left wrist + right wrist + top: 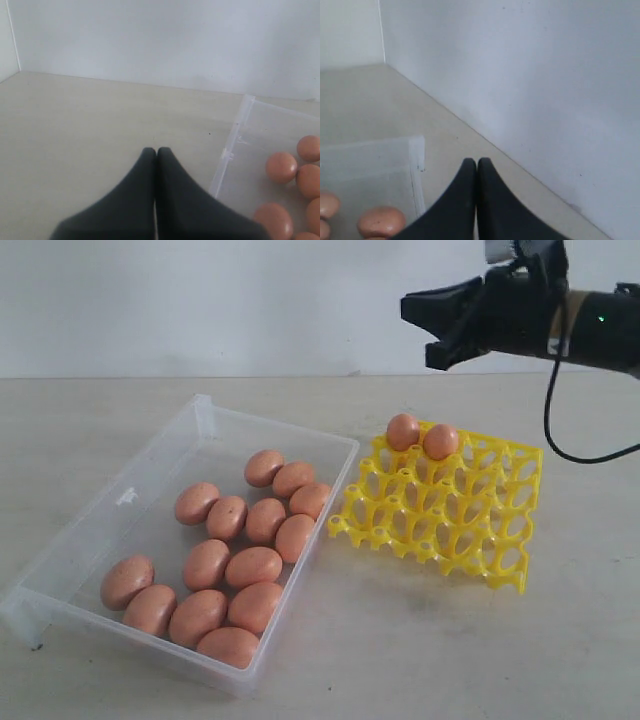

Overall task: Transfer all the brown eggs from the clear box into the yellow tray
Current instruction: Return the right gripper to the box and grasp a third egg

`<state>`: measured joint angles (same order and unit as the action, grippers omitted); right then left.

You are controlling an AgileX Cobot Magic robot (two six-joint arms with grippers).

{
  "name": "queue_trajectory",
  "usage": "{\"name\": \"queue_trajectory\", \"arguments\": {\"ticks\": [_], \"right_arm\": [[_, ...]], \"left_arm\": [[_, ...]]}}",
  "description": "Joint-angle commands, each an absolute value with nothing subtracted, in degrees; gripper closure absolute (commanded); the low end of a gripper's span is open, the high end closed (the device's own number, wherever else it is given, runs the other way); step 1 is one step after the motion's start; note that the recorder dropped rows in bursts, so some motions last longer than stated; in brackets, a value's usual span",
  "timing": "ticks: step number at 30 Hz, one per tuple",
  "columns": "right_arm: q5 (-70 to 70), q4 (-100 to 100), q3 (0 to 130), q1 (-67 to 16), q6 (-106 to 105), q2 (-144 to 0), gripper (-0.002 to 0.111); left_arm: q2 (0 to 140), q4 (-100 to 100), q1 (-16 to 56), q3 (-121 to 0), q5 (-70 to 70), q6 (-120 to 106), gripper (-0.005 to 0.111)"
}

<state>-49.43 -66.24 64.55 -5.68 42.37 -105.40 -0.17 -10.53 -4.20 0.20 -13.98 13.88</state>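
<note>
On the beige table (560,640), two brown eggs (403,431) fill far cups of the yellow tray (470,530); the right gripper (477,161), pinched together and empty high above it, should next reach left into the clear box (120,495)

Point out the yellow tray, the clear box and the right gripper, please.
yellow tray (450,510): exterior view, bare cups near its middle.
clear box (165,465): exterior view, bare floor near its far end.
right gripper (477,165): right wrist view, where its closed fingertips meet.
</note>
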Motion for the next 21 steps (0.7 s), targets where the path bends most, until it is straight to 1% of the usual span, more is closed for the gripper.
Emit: {"name": "queue_trajectory", "arguments": {"ticks": [1, 4, 6, 8, 10, 12, 14, 16, 17, 21], "right_arm": [[-10.6, -65.7, 65.1, -17.4, 40.8, -98.1, 0.108], [25.7, -60.8, 68.2, -26.2, 40.2, -97.2, 0.108], [38.3, -54.7, 70.7, -30.2, 33.1, -97.2, 0.108], [43.4, -40.6, 73.8, -33.4, 13.1, -97.2, 0.108], [47.4, -18.3, 78.4, -35.1, -10.2, -97.8, 0.108], [53.1, 0.0, 83.1, -35.5, -25.7, -99.1, 0.108], [60.7, 13.5, 88.8, -35.9, -33.9, -101.5, 0.108], [68.3, 18.4, 94.5, -36.1, -35.3, -104.8, 0.108], [70.0, 19.0, 96.5, -36.5, -35.3, -106.7, 0.108], [70.0, 18.8, 102.2, -37.3, -38.8, -112.9, 0.108]], "left_arm": [[0.0, -10.4, -3.9, 0.0, -13.4, 13.5, 0.111], [0.0, -10.4, -3.9, 0.0, -13.4, 13.5, 0.111], [0.0, -10.4, -3.9, 0.0, -13.4, 13.5, 0.111], [0.0, -10.4, -3.9, 0.0, -13.4, 13.5, 0.111], [0.0, -10.4, -3.9, 0.0, -13.4, 13.5, 0.111], [0.0, -10.4, -3.9, 0.0, -13.4, 13.5, 0.111], [0.0, -10.4, -3.9, 0.0, -13.4, 13.5, 0.111], [0.0, -10.4, -3.9, 0.0, -13.5, 13.5, 0.111], [0.0, -10.4, -3.9, 0.0, -13.5, 13.5, 0.111], [0.0, -10.4, -3.9, 0.0, -13.5, 13.5, 0.111]]}}
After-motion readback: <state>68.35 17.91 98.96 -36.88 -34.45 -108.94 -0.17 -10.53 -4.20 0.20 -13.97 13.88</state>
